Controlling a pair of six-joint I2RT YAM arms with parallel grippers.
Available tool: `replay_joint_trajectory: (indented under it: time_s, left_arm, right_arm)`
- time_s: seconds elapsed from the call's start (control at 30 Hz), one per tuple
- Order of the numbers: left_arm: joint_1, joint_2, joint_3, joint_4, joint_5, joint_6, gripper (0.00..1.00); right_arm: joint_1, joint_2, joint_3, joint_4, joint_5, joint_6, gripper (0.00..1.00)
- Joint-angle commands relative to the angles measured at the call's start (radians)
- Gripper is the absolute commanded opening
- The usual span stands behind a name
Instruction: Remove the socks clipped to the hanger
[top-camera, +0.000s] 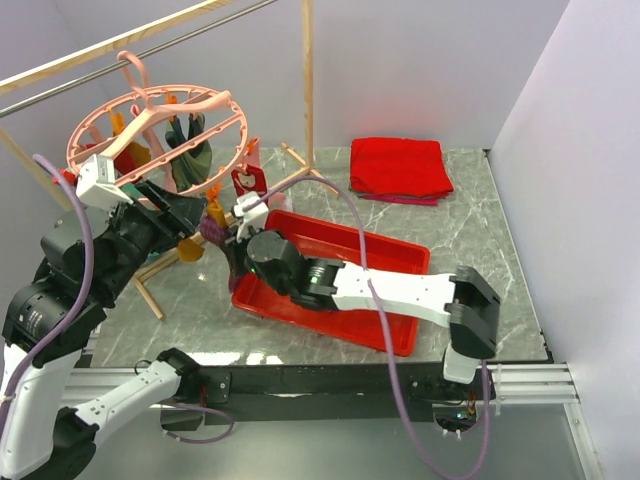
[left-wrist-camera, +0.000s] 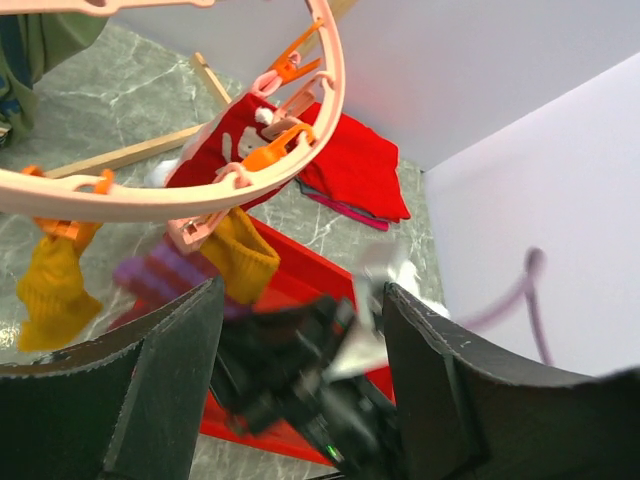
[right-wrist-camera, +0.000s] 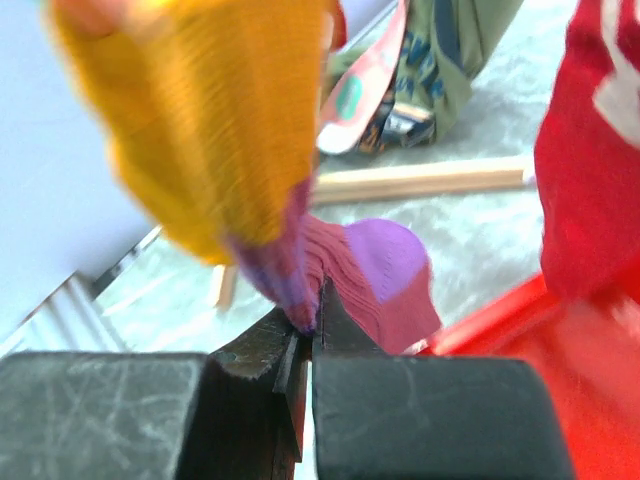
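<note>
Pink hanger (left-wrist-camera: 120, 195), orange clips (left-wrist-camera: 272, 152)! Mustard-yellow sock (left-wrist-camera: 245, 258), purple-and-maroon sock (right-wrist-camera: 385, 270), red sock (left-wrist-camera: 222, 145) with white markings, dark green sock (top-camera: 192, 158). Bright red tray (top-camera: 392, 258), grey-veined marble table (top-camera: 480, 240).

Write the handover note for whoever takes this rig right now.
Left gripper: open, empty, below the hanger ring.
Right gripper: shut on the purple-pink sock hanging under the hanger, beside a yellow sock.
Hanger hangs on the metal bar; red sock and green sock clipped too.
Done: no sock visible in the red tray.
Left: pull this sock free, then the others.
</note>
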Motion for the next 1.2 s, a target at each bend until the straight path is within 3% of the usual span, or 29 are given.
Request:
replay_joint_trajectory:
  time_s: [0.0,0.27,0.47,0.77,1.17]
  left_arm:
    - [0.000,0.033,0.043,0.032,0.050,0.039,0.70]
    - [0.000,0.093,0.035,0.053,0.145,0.022,0.70]
    - [0.001,0.139,0.023,0.028,0.048,-0.006,0.63]
    - [0.001,0.203,0.035,0.020,-0.050,-0.018,0.69]
    - [-0.003,0.219,-0.052,0.107,-0.130,-0.026,0.65]
  right_arm:
    - [0.030,-0.130,-0.010,-0.124,0.129,0.063,0.00]
    - [0.066,-0.229,-0.002,-0.276,0.180,0.097,0.00]
    - [0.076,-0.246,0.002,-0.327,0.206,0.090,0.00]
    - [0.124,-0.171,0.087,-0.389,0.337,0.036,0.00]
    - [0.155,-0.196,0.061,-0.335,0.410,-0.018,0.00]
